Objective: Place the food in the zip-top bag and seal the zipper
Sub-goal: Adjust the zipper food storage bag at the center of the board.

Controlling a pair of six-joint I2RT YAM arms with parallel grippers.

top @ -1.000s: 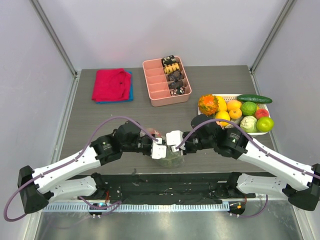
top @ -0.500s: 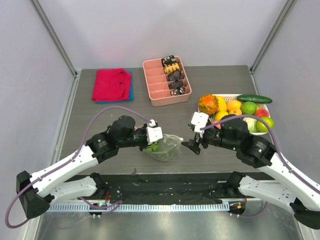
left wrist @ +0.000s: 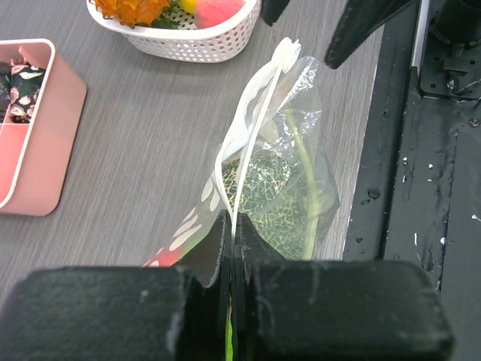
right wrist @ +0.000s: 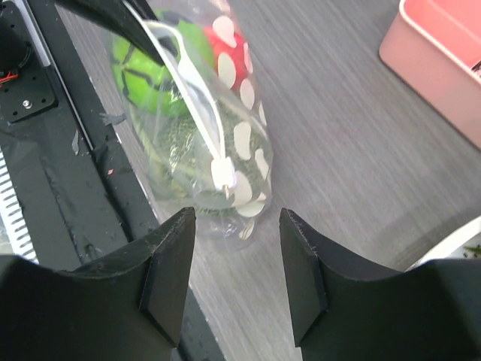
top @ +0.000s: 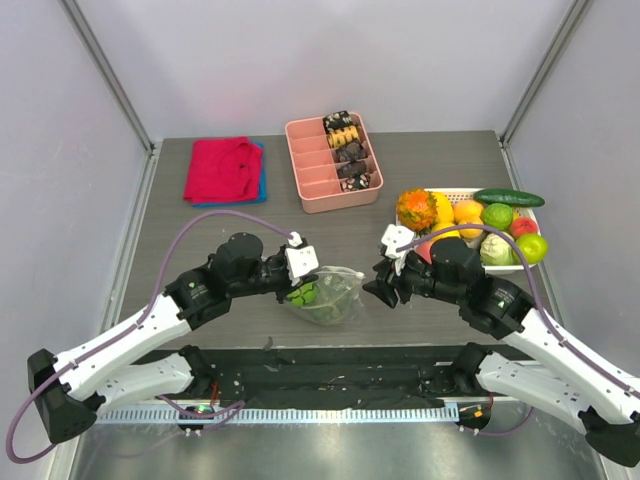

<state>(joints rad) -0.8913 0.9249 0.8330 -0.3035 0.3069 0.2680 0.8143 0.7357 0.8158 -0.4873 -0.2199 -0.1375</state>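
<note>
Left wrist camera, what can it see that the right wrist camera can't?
Only the left wrist view plainly shows the white basket of fruit and the left gripper pinching the zip-top bag at its top edge. Only the right wrist view plainly shows the round green fruit and red fruit inside, past the open right gripper. Both show that bag, its netted melon, white slider and the pink tray.

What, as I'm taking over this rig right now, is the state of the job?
Left gripper: shut on the zip-top bag at its zipper edge.
Right gripper: open, just clear of the slider end.
Food: red, green and netted fruits inside the bag.
Done: loading; zipper still open, slider at its far end.
Left: close the zipper, release bag.
</note>
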